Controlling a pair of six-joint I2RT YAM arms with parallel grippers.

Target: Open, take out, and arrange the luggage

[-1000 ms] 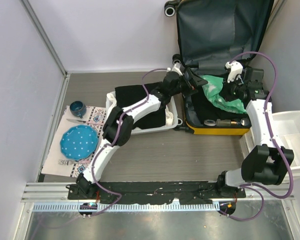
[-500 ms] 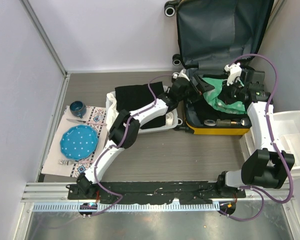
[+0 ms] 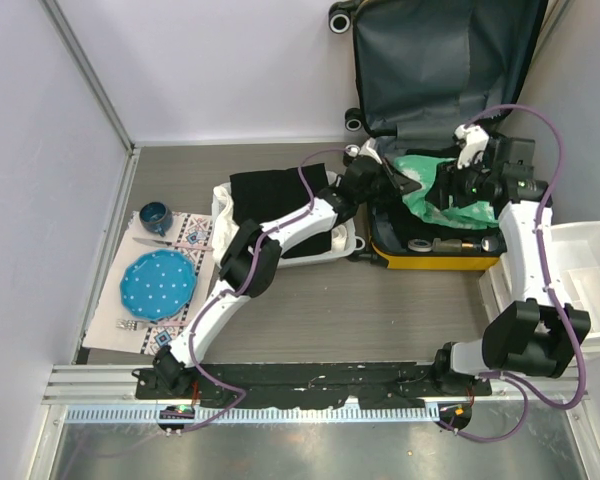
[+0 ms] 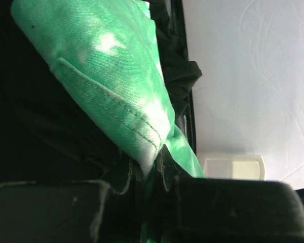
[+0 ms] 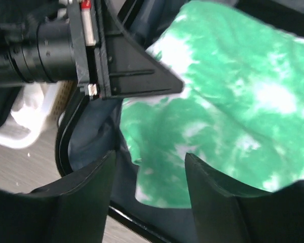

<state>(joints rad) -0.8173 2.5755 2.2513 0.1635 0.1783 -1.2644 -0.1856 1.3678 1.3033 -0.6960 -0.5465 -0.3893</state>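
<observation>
The green garment in the far-right luggage looks light and limp, best taken at its stitched hem, which the left gripper pinches while the right gripper gapes empty.

Open suitcase fills the far right corner of the table, lid upright at the back wall. Inside is crowded: green cloth, left gripper pinching it, right gripper spread above it. White basket sits just beside the suitcase's left side. Bins block the right edge; plate and cup take the left edge. Free: near strip, far left corner.
</observation>
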